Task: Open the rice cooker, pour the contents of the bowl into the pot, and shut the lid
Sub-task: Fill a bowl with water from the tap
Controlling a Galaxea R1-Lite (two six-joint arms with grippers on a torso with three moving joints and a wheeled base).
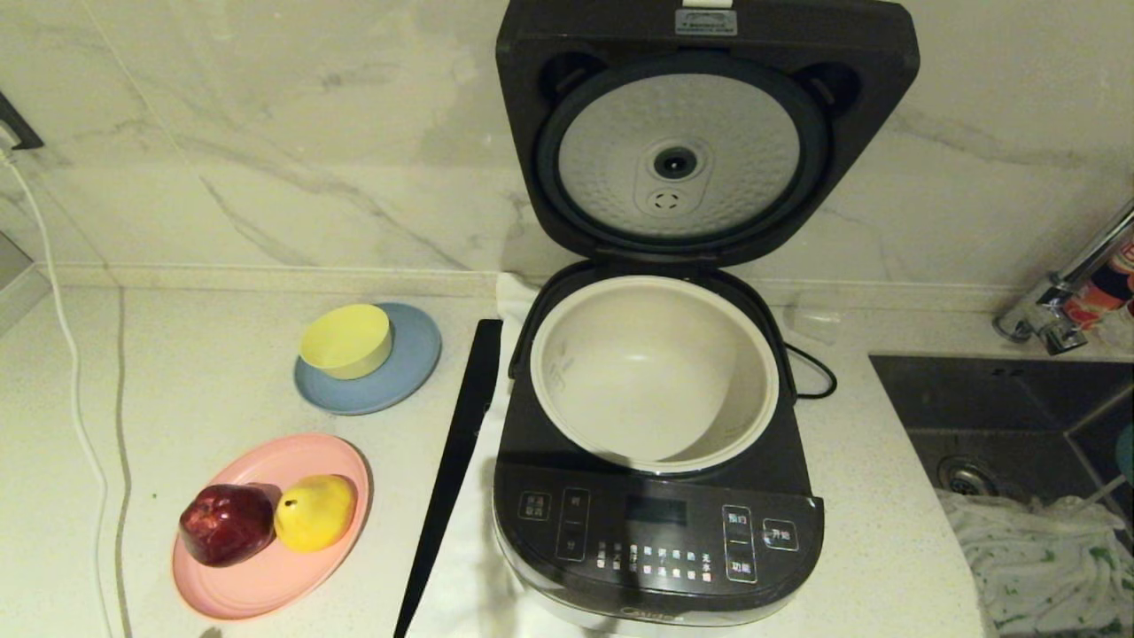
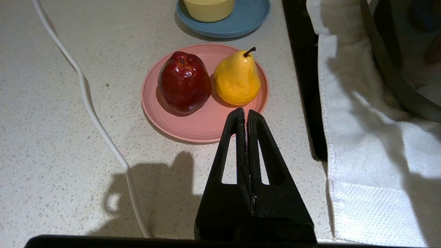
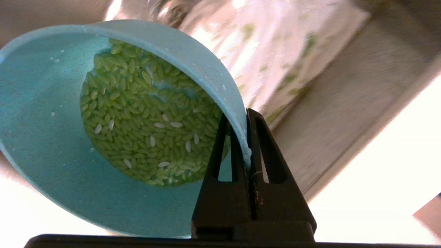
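The right gripper pinches the rim of the teal bowl, which is tilted, green grains with a few white ones heaped inside. The left gripper, fingers pressed together, hangs over the counter near a pink plate bearing a red apple and yellow pear. Beyond sits a yellow bowl on a blue plate. The rice cooker stands open on a white towel, cream pot bare, lid upright.

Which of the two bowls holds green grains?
The teal bowl, pinched at its rim by the right gripper; the yellow bowl sits on the blue plate.
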